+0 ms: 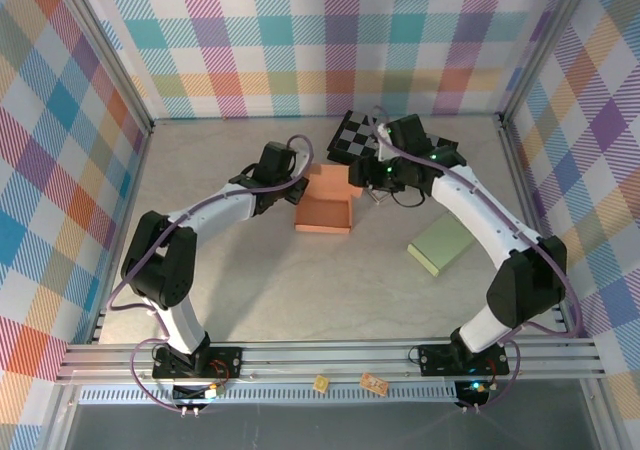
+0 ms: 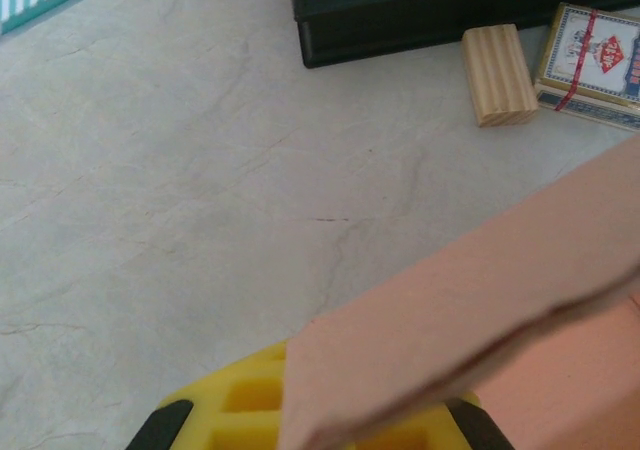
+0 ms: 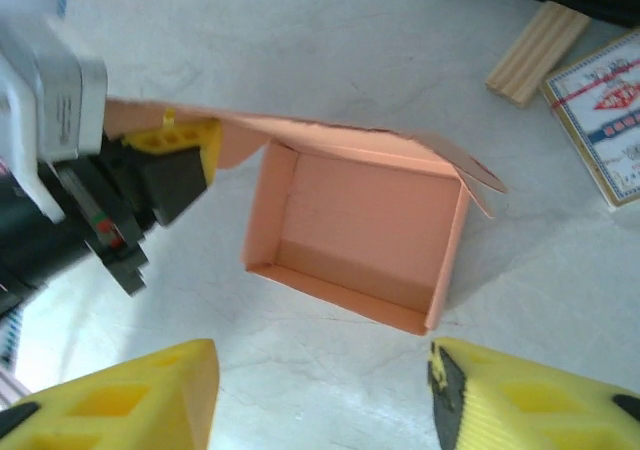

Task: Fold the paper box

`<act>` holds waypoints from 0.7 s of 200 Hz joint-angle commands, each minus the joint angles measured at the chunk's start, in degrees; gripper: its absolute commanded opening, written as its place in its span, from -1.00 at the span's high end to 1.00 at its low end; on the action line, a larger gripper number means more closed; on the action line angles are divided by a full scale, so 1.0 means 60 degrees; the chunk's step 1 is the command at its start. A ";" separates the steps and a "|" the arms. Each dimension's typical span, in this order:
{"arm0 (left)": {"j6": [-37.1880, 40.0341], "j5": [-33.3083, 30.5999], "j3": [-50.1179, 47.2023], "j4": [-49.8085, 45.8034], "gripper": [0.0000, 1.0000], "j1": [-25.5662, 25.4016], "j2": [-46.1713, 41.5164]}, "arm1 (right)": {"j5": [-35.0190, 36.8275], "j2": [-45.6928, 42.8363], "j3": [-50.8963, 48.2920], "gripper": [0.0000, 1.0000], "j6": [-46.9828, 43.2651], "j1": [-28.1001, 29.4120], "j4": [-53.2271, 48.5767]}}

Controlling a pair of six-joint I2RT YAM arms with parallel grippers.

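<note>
Item 1, paper box (image 1: 324,213): salmon-coloured card, tray part erected and open upward, sitting mid-surface toward the far edge, just in front of the chessboard. The right wrist view looks into its bare interior (image 3: 360,235). Its lid flap (image 1: 322,178) rises from the far wall and runs out past the box's left side.

Item 2, left end effector (image 1: 296,188): closed tight on the left end of the lid flap. In the right wrist view (image 3: 180,152) the card is pinched at its yellow tips. In its own view the flap (image 2: 480,320) lies across a yellow pad (image 2: 245,395).

Item 3, right end effector (image 1: 375,192): poised over the box's right side, jaws spread wide with nothing held. Its yellow fingers (image 3: 130,400) frame the box's near wall from above, not touching it.

Item 4, chessboard (image 1: 355,135): black-and-white checked, near the far edge.

Item 5, wooden block (image 3: 538,52): pale, ridged, lying just beside the chessboard's dark rim (image 2: 450,15).

Item 6, playing-card pack (image 3: 600,120): right beside the block.

Item 7, pale green flat pad (image 1: 441,245): toward the right edge, well apart from the box.

Item 8, surface (image 1: 250,290): light marbled stone pattern, walled by plaid panels
</note>
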 commanded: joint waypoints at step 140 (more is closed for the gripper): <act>-0.0309 0.0864 0.0160 0.0743 0.74 0.0172 0.0460 | -0.3386 0.4526 0.3291 -0.09 0.6043 -0.1547 -0.1901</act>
